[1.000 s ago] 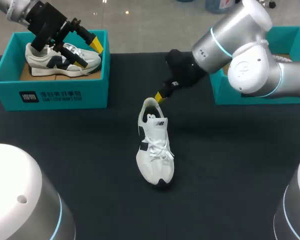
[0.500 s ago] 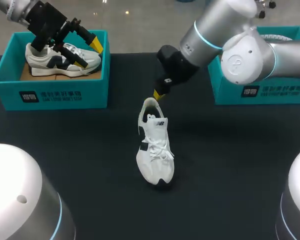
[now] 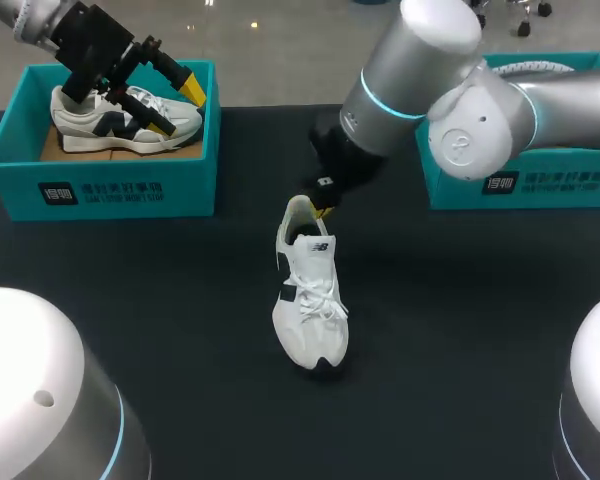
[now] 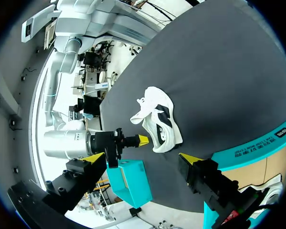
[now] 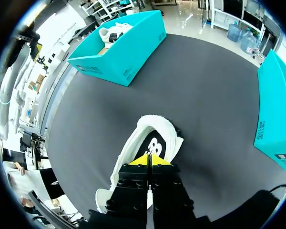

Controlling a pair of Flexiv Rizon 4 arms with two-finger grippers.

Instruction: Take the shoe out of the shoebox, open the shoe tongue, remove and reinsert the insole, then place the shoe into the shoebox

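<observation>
Table [image 3: 460,300]: black, matte top.
Box at the far left [image 3: 110,190]: teal, open-topped, standing on the table near its back edge, black print on its front wall.
Shoe inside it [image 3: 85,132]: pale with dark side marks, sole down, toe toward the table's middle.

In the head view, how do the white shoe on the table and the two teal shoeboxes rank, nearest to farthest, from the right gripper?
1. The white shoe, mid-table, its heel at the right gripper.
2. The left shoebox and the right shoebox, on opposite sides: too close to call.
</observation>
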